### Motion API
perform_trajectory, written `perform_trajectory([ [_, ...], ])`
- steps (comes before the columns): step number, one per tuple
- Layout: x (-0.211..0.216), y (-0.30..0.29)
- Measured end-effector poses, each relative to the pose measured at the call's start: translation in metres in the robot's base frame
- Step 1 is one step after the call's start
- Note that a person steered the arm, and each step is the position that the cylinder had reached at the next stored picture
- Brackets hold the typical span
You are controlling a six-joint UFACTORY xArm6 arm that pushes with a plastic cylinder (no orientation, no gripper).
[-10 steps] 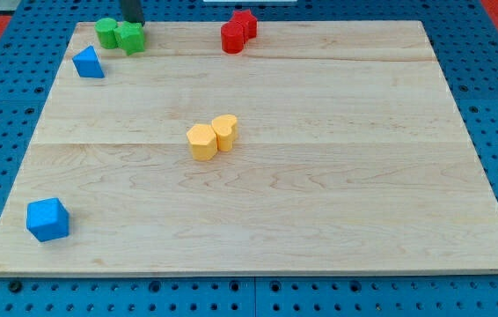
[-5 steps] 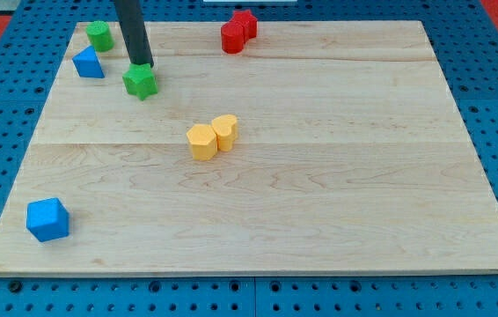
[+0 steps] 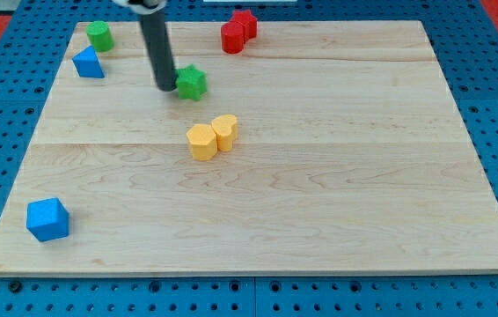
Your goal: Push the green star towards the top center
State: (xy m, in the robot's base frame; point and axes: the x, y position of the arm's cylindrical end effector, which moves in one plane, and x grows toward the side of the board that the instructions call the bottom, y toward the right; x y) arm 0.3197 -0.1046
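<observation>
1. A blue cube (image 3: 47,219) sits near the wooden board's (image 3: 337,202) bottom-left corner.
2. At the view's top left, a blue triangular block (image 3: 88,62) lies just below a green round block (image 3: 99,35).
3. My tip (image 3: 164,86) rests on the board, at the left edge of the green star (image 3: 192,83); whether the two touch cannot be told. The rod carries no claw, so there is no grip state to tell.
4. The green star lies left of centre in the board's upper part, below the top edge.
5. Two yellow blocks (image 3: 211,136) sit pressed together near the board's middle, below the star.
6. Two red blocks (image 3: 238,31) huddle at the top edge, right of the star.
</observation>
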Motion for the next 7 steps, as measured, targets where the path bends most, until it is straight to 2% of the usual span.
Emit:
perform_trajectory([
  [1, -0.019, 0.048],
  [2, -0.009, 0.071],
  [4, 0.041, 0.087],
  [6, 0.02, 0.199],
  [7, 0.007, 0.225],
])
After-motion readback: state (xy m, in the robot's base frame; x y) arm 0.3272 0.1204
